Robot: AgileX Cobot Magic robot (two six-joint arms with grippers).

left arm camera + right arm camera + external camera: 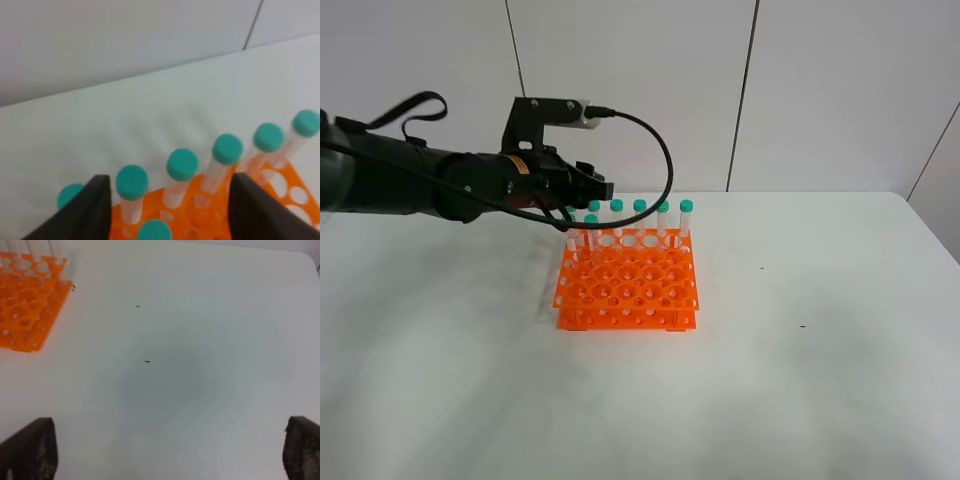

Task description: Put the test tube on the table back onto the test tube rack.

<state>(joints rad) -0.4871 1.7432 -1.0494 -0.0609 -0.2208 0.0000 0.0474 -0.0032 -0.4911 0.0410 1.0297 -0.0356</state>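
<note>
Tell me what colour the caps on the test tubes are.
Teal-green caps, seen best in the left wrist view, on tubes standing in the orange rack.

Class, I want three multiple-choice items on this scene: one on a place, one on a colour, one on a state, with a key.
1. Where is the left gripper?
A. Over the back left of the rack
B. Over the table's right edge
C. In front of the rack

2. What colour are the tube caps?
A. Orange
B. Teal-green
C. White

3. How is the right gripper?
A. Shut on a tube
B. Shut on the rack
C. Open, holding nothing

Key:
1 A: the high view shows it at the rack's back left corner.
2 B: every cap is teal-green.
3 C: its fingers stand far apart over bare table.
</note>
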